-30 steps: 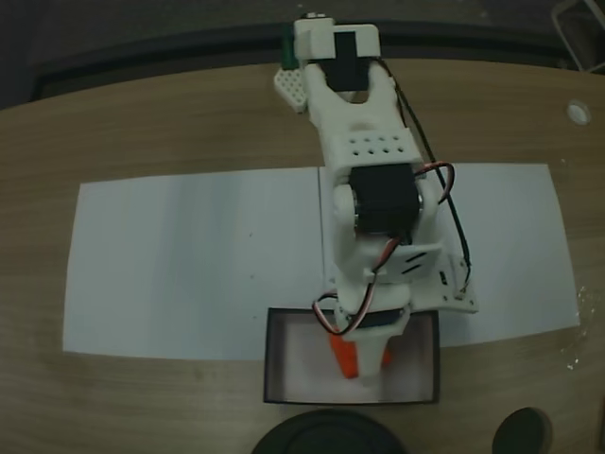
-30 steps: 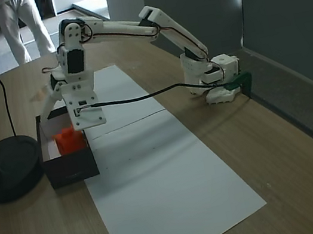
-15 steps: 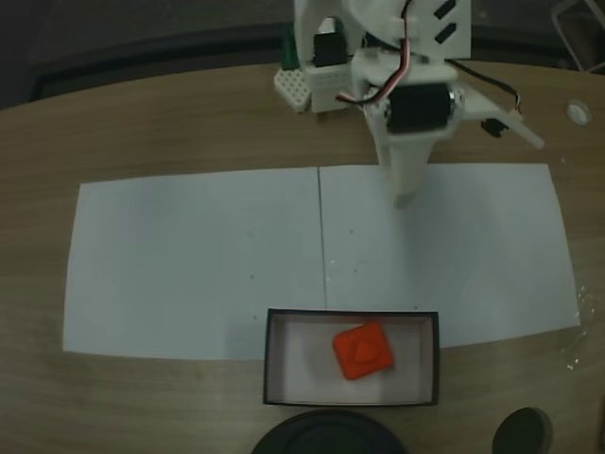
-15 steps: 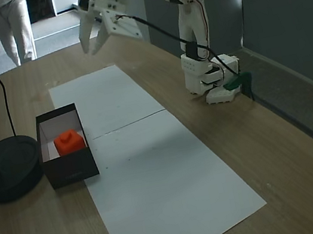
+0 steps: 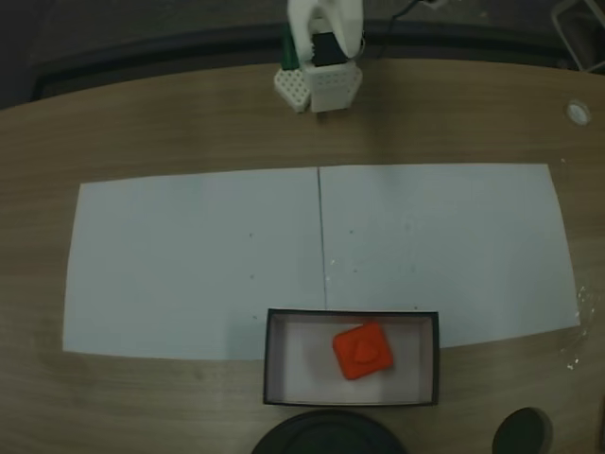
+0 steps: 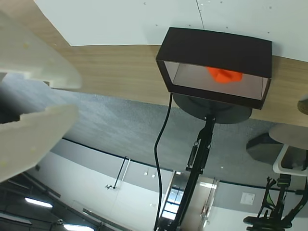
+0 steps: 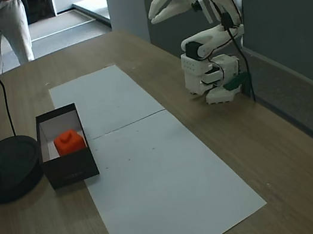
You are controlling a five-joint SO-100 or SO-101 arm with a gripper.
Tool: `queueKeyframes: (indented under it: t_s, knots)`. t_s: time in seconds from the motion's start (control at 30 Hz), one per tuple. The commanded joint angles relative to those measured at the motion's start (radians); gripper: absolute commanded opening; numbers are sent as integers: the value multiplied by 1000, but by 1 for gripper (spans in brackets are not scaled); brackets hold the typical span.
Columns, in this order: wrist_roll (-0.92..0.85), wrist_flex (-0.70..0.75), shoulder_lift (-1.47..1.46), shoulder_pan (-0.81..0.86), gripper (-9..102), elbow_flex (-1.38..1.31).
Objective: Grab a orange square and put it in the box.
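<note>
Resting inside the box, the orange square lies on the white floor, a little to the right of the middle in a fixed view, and nothing touches it. In the other fixed view the same block sits with its round stud up, toward the near part of the box. The box stands at the edge of the white paper, partly on the paper and partly on the wooden worktop. Just beside the box is a dark round base with a thin pole going up.

The arm is folded back over its own base at the far side of the worktop, well apart from the box. The fingers are raised high and hold nothing; they look nearly closed, with only a narrow gap. In the wrist view the two pale fingers are blurred at the left edge, and the box with the orange square shows far away.

A person stands beyond the worktop.
</note>
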Motion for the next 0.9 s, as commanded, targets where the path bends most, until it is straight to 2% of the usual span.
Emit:
queueKeyframes:
  t_s: [0.0, 0.27, 0.37, 0.63, 0.87]
  knots:
    - [-46, -37, 115, 38, 0, 69]
    - [-72, -146, 295, 201, 0, 233]
    - [-63, -199, 348, 204, 0, 337]
    - [-60, -232, 350, 202, 0, 512]
    - [-60, -291, 351, 204, 0, 842]
